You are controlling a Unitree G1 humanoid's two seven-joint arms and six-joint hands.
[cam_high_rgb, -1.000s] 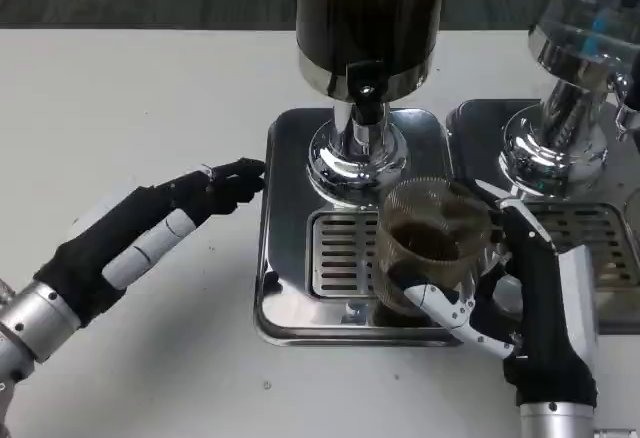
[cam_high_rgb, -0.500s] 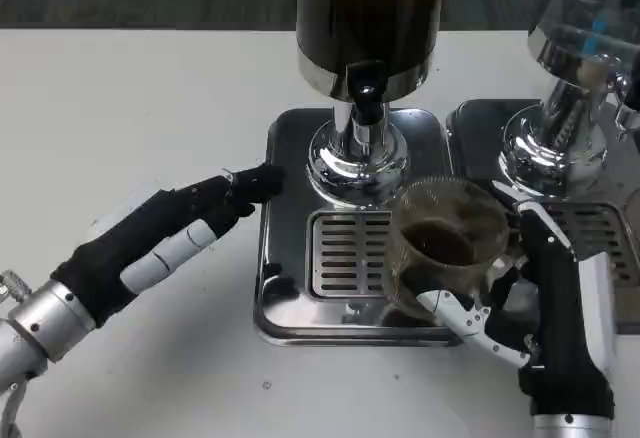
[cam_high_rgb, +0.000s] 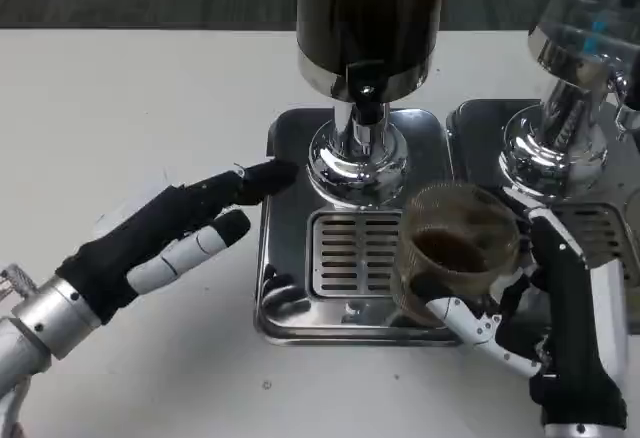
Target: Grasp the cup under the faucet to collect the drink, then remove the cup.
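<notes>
Worktop (cam_high_rgb: 120, 108), white, carries dispenser (cam_high_rgb: 368, 28) on steel drip tray (cam_high_rgb: 345, 278). Faucet (cam_high_rgb: 365, 108) up-left of right-hand fingers. Right hand (cam_high_rgb: 545, 318): fingers wrapped around cup (cam_high_rgb: 455, 248), part-filled with dark drink, at tray's right edge. Left hand (cam_high_rgb: 165, 238): fingers extended, empty, tips at tray's left rim. Risk: cup tilts during withdrawal, drink spills; loose hold lets cup slip.
</notes>
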